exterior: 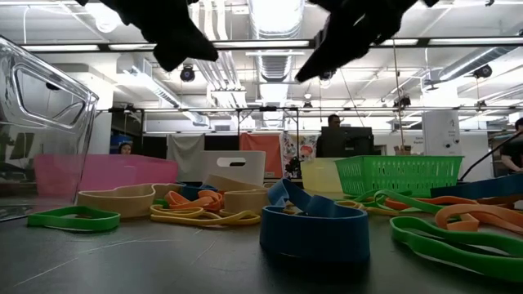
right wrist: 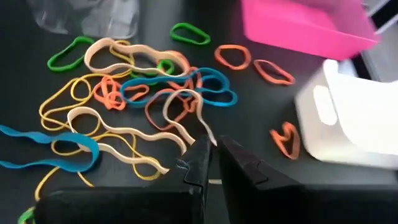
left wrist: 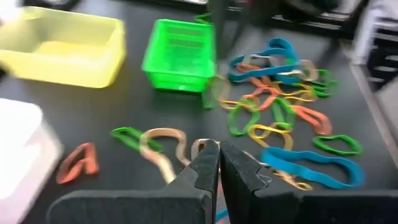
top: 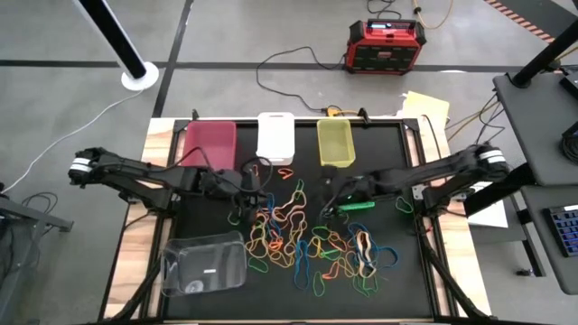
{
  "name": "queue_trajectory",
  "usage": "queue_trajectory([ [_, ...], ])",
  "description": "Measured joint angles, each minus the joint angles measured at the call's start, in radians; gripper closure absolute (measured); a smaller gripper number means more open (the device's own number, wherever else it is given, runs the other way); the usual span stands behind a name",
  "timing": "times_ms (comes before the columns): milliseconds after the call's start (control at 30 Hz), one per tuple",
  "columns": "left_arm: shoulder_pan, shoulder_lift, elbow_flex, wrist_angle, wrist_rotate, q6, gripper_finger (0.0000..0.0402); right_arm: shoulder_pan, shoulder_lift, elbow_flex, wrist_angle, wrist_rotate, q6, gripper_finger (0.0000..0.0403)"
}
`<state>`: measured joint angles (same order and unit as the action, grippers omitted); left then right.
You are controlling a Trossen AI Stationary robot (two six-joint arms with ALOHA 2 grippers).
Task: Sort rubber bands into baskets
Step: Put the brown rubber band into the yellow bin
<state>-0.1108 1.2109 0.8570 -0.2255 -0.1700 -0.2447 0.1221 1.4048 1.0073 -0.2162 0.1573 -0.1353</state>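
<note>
High view: the rubber bands [top: 307, 239] are seen scattered in a tangled heap across the middle of the black tabletop [top: 397, 289], in orange, yellow, green, blue and cream. The left end effector [top: 246, 200] is held at the heap's left upper edge, the right end effector [top: 327, 200] at its right upper edge, just beside the small green mesh basket [top: 355, 206]. In the wrist views both pairs of fingers are seen pressed together; on the left nothing is pinched, and a cream band [right wrist: 186, 115] runs up to the right fingertips, though a grip cannot be confirmed. The pink basket [top: 210, 143], white basket [top: 275, 136] and yellow-green basket [top: 335, 142] are lined along the far edge; the clear basket [top: 204, 263] is placed near the front left.
</note>
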Motion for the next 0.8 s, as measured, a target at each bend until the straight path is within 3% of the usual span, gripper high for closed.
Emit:
queue_trajectory([
  [233, -0.002, -0.113, 0.000, -0.142, -0.222, -0.077, 0.0402, 0.000, 0.194, 0.058, 0.080, 0.001, -0.023, 0.0374],
  [467, -0.004, -0.192, 0.000, -0.143, -0.235, -0.058, 0.0402, 0.000, 0.360, 0.191, 0.066, -0.029, -0.061, 0.0361],
  [800, -0.004, -0.192, -0.001, -0.120, -0.244, -0.034, 0.0402, 0.000, 0.485, 0.284, 0.035, -0.054, -0.077, 0.0269],
])
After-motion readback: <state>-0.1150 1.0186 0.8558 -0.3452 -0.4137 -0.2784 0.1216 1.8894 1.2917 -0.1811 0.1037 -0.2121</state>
